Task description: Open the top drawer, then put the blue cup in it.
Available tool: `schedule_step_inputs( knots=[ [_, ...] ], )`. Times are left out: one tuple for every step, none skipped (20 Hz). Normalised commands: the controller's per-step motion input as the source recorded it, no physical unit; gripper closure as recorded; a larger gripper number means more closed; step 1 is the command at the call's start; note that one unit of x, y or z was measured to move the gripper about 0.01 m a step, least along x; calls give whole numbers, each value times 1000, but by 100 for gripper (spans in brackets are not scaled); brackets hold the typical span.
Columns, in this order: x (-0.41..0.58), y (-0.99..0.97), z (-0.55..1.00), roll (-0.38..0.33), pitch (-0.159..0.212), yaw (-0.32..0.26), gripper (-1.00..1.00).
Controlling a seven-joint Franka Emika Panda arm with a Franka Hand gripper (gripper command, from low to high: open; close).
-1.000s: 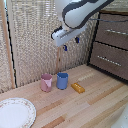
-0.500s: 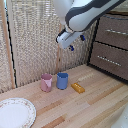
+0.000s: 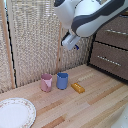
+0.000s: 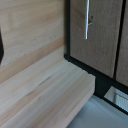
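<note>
While our gripper [image 3: 71, 44], its spread wide, hovers high, we must reach the top drawer [image 3: 115, 31] handle.

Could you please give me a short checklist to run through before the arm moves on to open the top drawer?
1. Uppermost dark-brown wooden drawer front looks flush, not yet pulled: ok.
2. Its thin silver bar handle unobstructed in the wrist view: cannot tell, out of view.
3. Gripper open or shut: open.
4. Small glossy blue cup upright on the light wooden counter: ok.
5. Pink cup and yellow block apart from the blue cup: ok.
</note>
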Motion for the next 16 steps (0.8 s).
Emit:
schedule_step_inputs(
  knots=[
    [-140,-209,-54,-375,-78,123,-100],
    [-137,-209,-54,-375,-75,121,-100],
    [-137,-209,-51,-375,-72,120,-100],
    [-140,-211,-51,-375,-60,114,-100],
    [-131,-214,-51,-375,-54,108,-100],
    [-126,-220,-49,-375,-52,105,-100],
    [-109,-311,-34,-375,-51,92,-100],
    [-103,-337,-17,-375,-58,90,-100],
    [-63,-380,0,-374,-74,91,-100],
    [-40,-403,0,-356,-80,91,-100],
    [-43,-443,0,-334,-76,85,-100],
    [-71,-514,0,-332,-61,57,-100],
    [-80,-543,0,-330,-52,46,-100],
    [-86,-583,23,-318,-45,35,-100],
    [-71,-597,29,-309,-40,34,-100],
    [-54,-694,46,-285,-10,0,-100]
  ],
)
